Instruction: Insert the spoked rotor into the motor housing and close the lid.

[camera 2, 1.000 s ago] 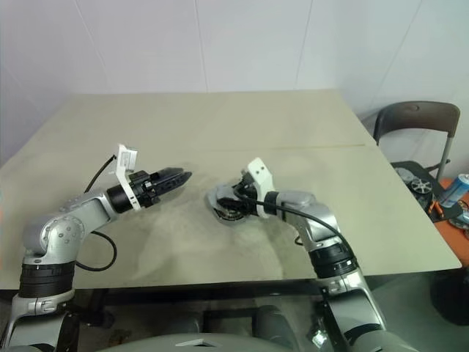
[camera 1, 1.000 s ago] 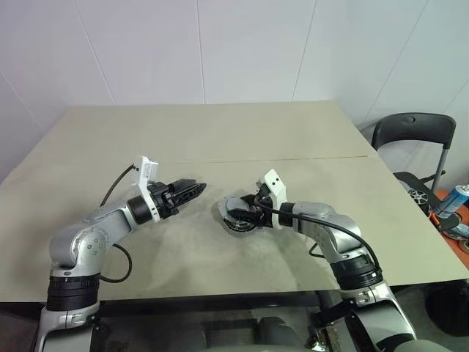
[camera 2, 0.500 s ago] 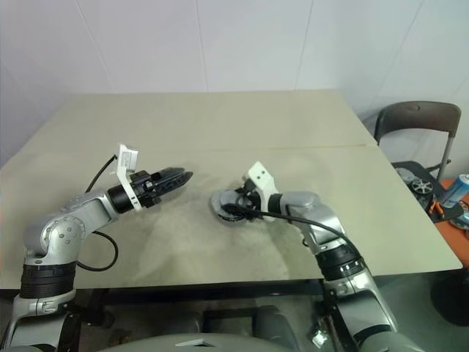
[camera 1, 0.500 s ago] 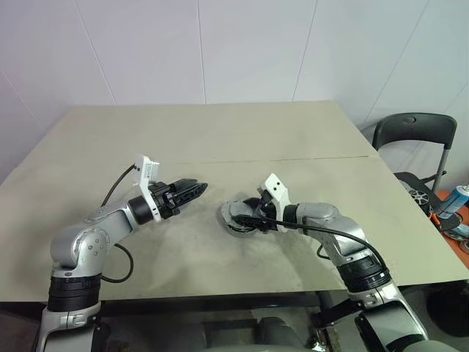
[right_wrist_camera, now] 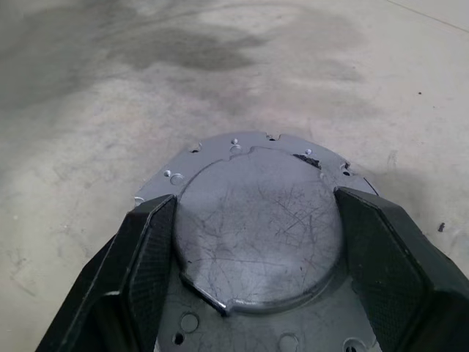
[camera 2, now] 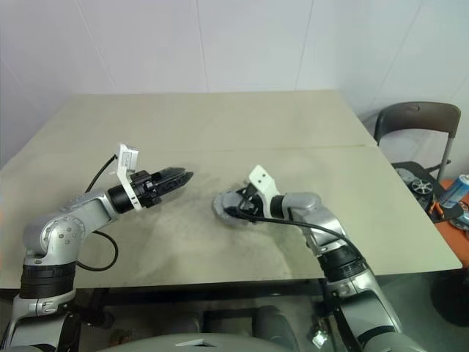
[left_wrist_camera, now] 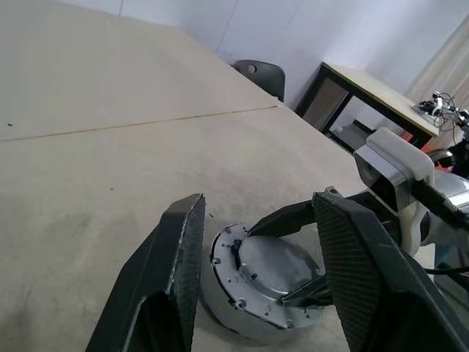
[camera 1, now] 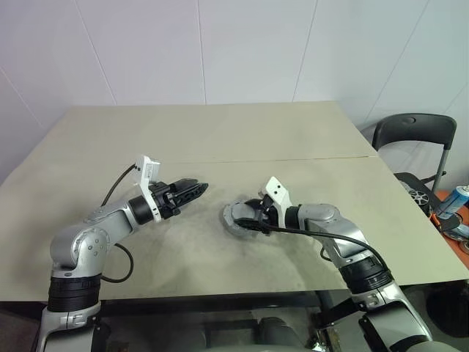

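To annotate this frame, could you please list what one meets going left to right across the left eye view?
Left gripper → lid → right gripper → chair → can.

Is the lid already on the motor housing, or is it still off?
On. The lid lies flat on the round assembly on the table, between the right gripper fingers.
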